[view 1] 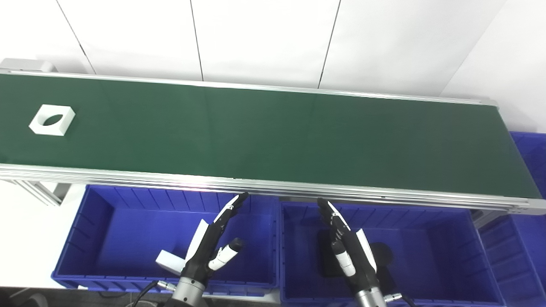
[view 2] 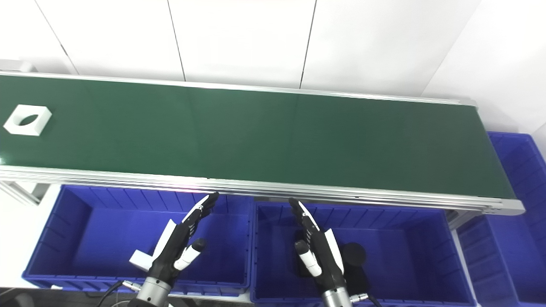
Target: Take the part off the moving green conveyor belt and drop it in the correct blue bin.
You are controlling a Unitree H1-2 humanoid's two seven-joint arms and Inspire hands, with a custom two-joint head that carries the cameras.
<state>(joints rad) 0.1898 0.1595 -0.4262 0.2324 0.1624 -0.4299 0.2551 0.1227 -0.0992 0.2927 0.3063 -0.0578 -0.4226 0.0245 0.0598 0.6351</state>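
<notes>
A white square part with a round hole [view 1: 52, 120] lies on the green conveyor belt [view 1: 273, 136] at its far left end. My left hand [view 1: 213, 243] hovers open over the left blue bin [view 1: 98, 221], fingers stretched toward the belt and holding nothing. Over the middle blue bin [view 1: 435, 238], my right hand [view 1: 347, 247] is open too, also empty. Both hands are well to the right of the part and below the belt's near rail. A white part [view 1: 169, 262] lies in the left bin beside my left wrist. Dark parts [view 2: 354, 256] lie in the middle bin.
A third blue bin [view 1: 529, 213] stands at the right, past the belt's end. The belt's aluminium near rail [view 1: 273, 187] runs between the bins and the belt. White wall panels rise behind the belt.
</notes>
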